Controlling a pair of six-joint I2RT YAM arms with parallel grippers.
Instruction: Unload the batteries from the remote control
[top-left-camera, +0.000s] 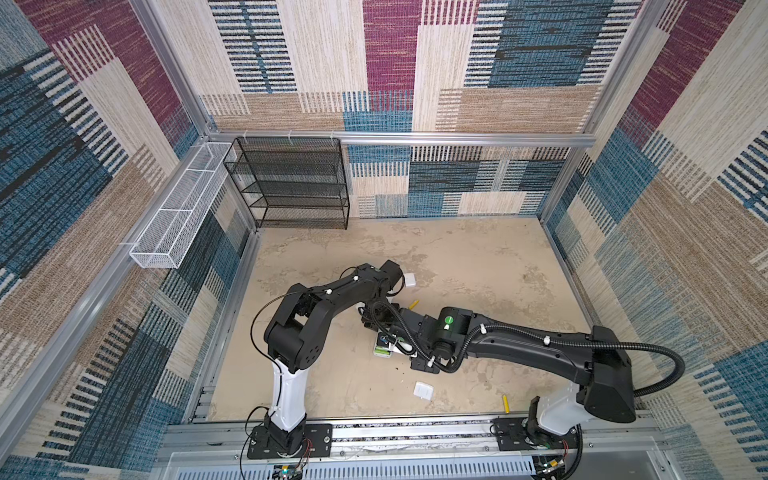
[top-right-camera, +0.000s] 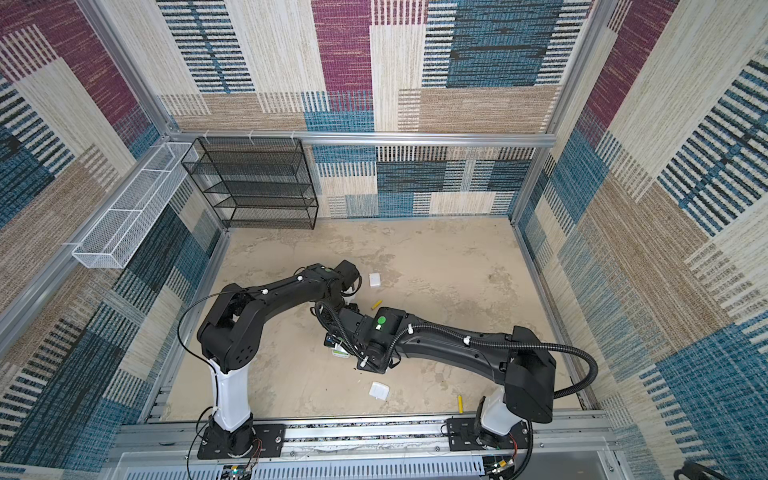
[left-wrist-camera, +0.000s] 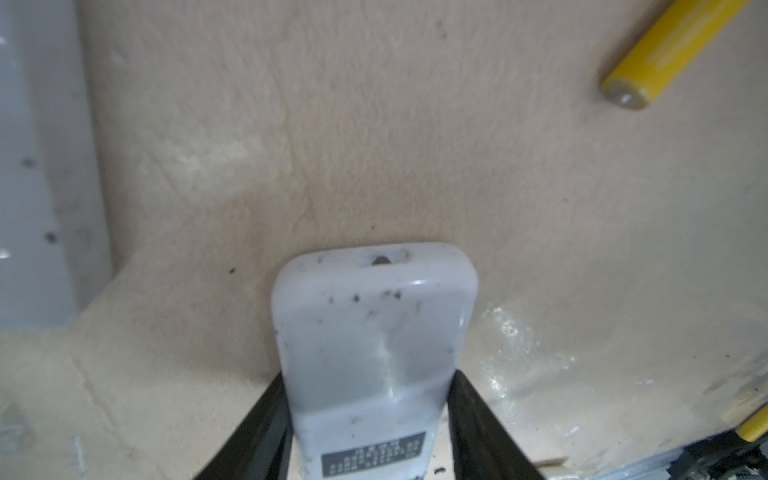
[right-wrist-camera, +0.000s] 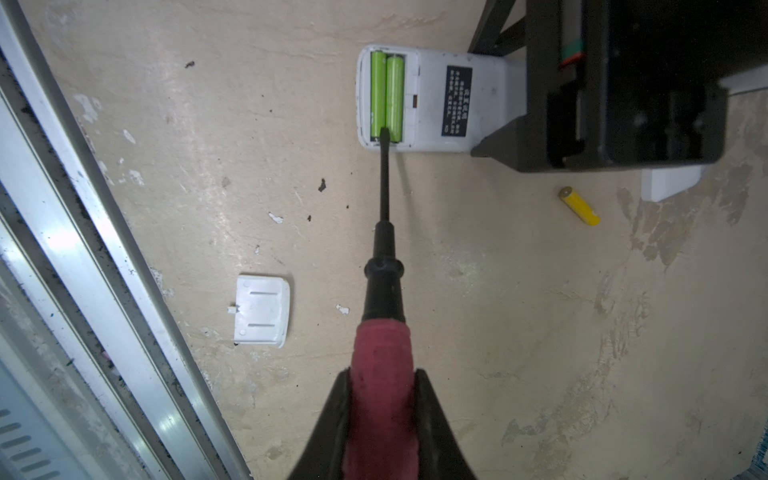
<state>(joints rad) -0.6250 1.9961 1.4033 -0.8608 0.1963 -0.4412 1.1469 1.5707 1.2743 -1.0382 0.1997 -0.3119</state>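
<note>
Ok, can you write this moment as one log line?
left end effector: holding remote | right end effector: holding screwdriver, tip at green batteries | yellow batteries: out on table

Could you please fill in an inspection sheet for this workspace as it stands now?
Surface: beige tabletop, stained, with dark specks.
Job's things: white remote control lies back up, compartment open, two green batteries inside; one yellow battery loose by the wrists, another by the front rail.
Clutter: one white box-like block beyond the arms, a white battery cover nearer the front.
Grippers: left gripper jaws clamp the remote control's sides; right gripper shut on red-handled screwdriver, tip at the green batteries' end.
Cables: black corrugated conduit along the right arm; thin black cable looped by the left arm.
Surroundings: black mesh shelf, white mesh basket, patterned walls.
</note>
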